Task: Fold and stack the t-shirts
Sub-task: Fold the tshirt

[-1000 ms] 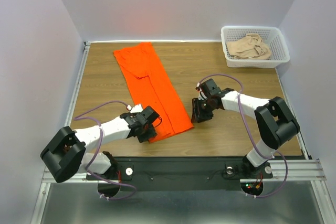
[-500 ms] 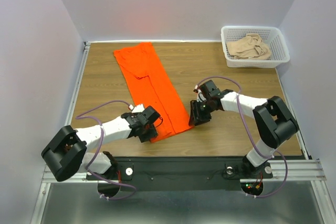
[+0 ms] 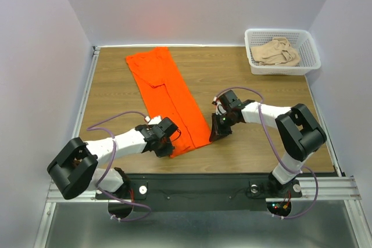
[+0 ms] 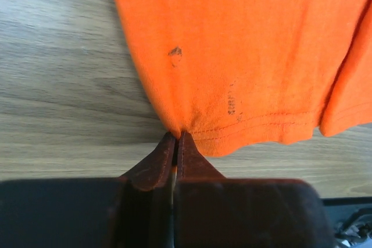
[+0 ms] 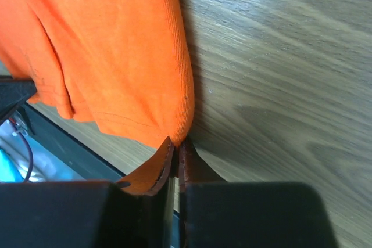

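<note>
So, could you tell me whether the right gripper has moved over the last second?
Yes. The right gripper has slid left and nearer, away from the basket, onto a corner of the orange t-shirt.

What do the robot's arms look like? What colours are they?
The left arm and right arm are white tubes with chunky black joints, each trailed by a thin purple cable. The left pincer and right pincer are dark, pointed and reddish-brown.
</note>
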`<action>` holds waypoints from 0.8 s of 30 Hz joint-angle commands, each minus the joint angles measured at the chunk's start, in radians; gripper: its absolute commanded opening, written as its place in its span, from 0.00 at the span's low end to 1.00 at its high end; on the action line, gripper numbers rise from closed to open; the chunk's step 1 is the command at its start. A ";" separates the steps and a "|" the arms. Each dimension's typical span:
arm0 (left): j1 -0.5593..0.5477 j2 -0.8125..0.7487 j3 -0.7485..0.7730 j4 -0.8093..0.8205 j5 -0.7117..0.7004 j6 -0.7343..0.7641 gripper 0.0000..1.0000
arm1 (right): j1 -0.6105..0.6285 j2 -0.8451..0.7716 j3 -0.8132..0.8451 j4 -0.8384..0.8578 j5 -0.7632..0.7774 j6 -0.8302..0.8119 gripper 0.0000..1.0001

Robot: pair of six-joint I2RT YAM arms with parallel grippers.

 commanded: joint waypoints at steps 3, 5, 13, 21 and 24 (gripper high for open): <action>-0.018 0.050 -0.010 -0.054 0.053 0.057 0.00 | 0.013 -0.014 -0.030 -0.052 0.160 -0.007 0.01; -0.026 0.043 -0.008 -0.055 0.088 0.076 0.00 | 0.012 -0.027 -0.039 -0.097 0.184 -0.014 0.01; -0.128 -0.026 -0.031 -0.060 0.249 0.061 0.00 | 0.010 -0.152 -0.079 -0.293 0.247 -0.068 0.01; -0.146 -0.087 0.074 -0.110 0.218 0.059 0.00 | 0.012 -0.205 0.087 -0.462 0.313 -0.099 0.01; -0.013 -0.169 0.102 -0.133 0.173 0.077 0.00 | 0.012 -0.141 0.285 -0.486 0.313 -0.108 0.01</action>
